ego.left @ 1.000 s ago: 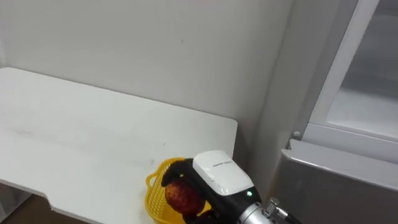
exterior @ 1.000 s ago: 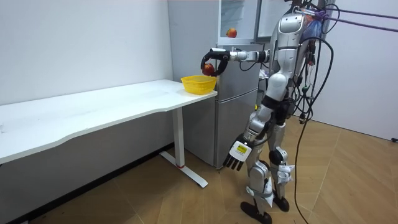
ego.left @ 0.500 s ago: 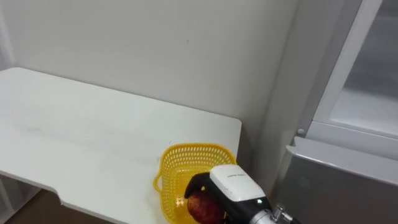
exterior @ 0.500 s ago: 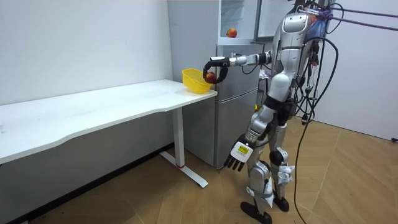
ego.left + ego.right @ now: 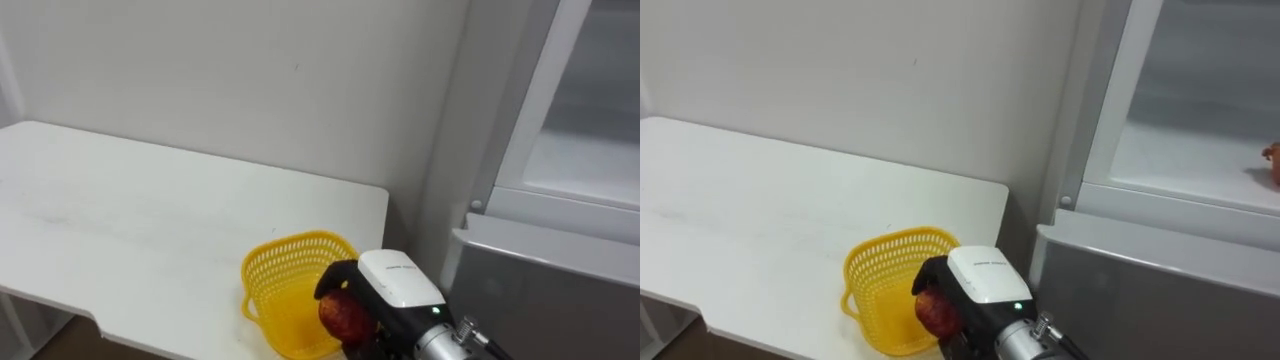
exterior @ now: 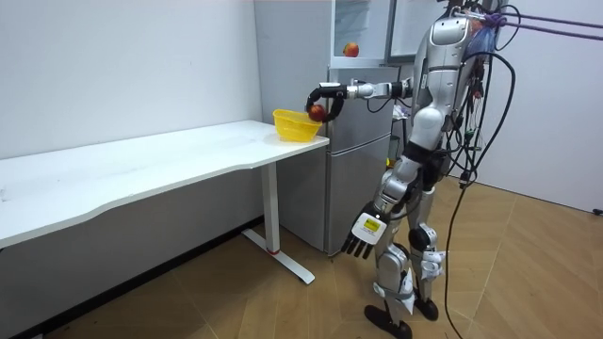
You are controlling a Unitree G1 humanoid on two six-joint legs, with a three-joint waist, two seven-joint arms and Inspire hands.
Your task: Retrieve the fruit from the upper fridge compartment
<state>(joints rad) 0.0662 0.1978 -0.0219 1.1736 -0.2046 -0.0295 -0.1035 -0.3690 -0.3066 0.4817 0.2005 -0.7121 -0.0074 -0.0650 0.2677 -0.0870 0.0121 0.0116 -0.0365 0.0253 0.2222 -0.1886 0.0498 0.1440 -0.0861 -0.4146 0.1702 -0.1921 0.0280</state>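
Right hand (image 5: 392,290): fingers (image 5: 333,278) clamped on a red apple (image 5: 343,318), held at the 3 o'clock rim of the yellow basket (image 5: 272,285) on the white worktop (image 5: 130,215). Left hand (image 6: 361,234): hangs beside the thigh, fingers relaxed and apart. A second apple (image 6: 350,49) sits in the open upper fridge (image 6: 366,24).

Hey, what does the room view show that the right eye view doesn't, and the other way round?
The room view adds the robot standing by the fridge, its left hand hanging open at its thigh, the wooden floor, and a second apple in full on the upper shelf. The right eye view adds a close look at the right hand curled round the apple at the rim of the yellow basket. Both share that hand, apple, basket, the white table and the fridge.
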